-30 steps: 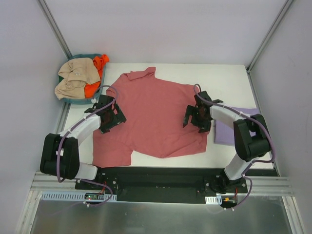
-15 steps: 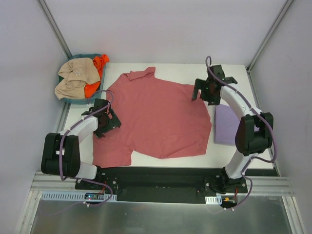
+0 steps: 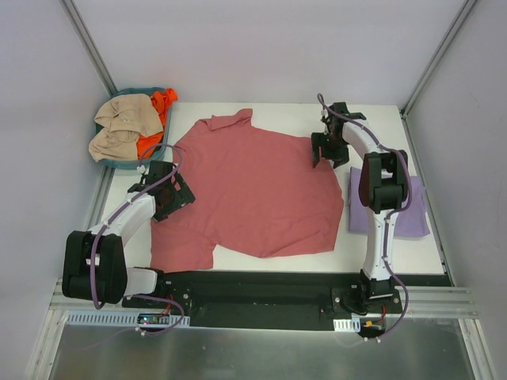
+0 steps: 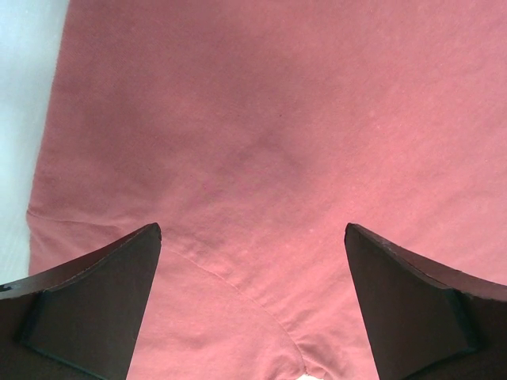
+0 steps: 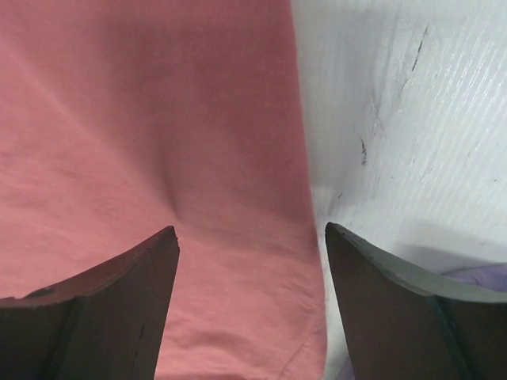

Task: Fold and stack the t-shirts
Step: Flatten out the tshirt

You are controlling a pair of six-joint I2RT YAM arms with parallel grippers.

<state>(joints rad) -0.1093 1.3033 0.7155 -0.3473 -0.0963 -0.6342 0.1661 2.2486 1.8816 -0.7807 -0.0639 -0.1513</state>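
Observation:
The brick-red t-shirt (image 3: 253, 186) lies spread flat on the white table (image 3: 277, 115), collar at the left. My left gripper (image 3: 168, 192) hovers open over its near sleeve; the left wrist view shows the sleeve seam (image 4: 238, 285) between the fingers. My right gripper (image 3: 327, 150) hovers open over the shirt's back right edge; the right wrist view shows that edge (image 5: 305, 206) between the fingers. The lavender t-shirt (image 3: 416, 218) lies folded at the right, partly hidden by the right arm.
A teal basket (image 3: 111, 161) holding beige and orange cloth sits on the table's back left corner. Grey walls and metal posts enclose the table on three sides. A black rail runs along the near edge.
My right gripper moved from the shirt's right middle to its back right edge. My left gripper drew back slightly to the left over the sleeve. The shirt's right side lies flatter.

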